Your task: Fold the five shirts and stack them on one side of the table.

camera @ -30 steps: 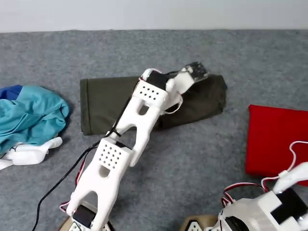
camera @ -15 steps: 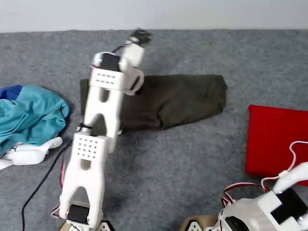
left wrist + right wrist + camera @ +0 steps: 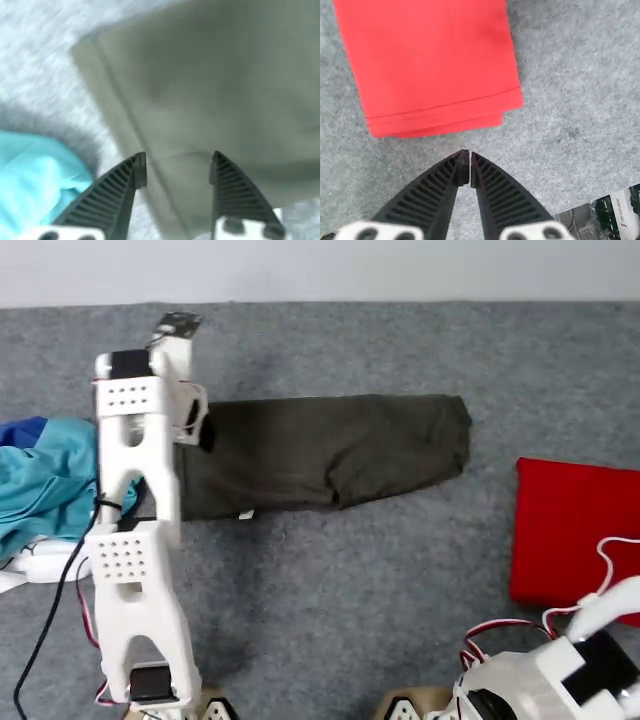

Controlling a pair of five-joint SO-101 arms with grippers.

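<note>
Matt olive cloth shirt (image 3: 330, 445), fuzzy carpeted table (image 3: 400, 570)

The high camera looks down over the tabletop (image 3: 400, 570); wrist cameras face down, close above its olive shirt (image 3: 225, 90) and red shirt (image 3: 430, 60).

Grey carpeted table (image 3: 400, 560), pale wall (image 3: 400, 270)

In the high view you can't see the olive shirt's (image 3: 330, 450) left end, which lies under the left arm (image 3: 135, 540). The red shirt (image 3: 575, 530) runs off the right edge, the pile (image 3: 45, 490) off the left edge, and the right arm (image 3: 560, 670) off the lower right corner.
</note>
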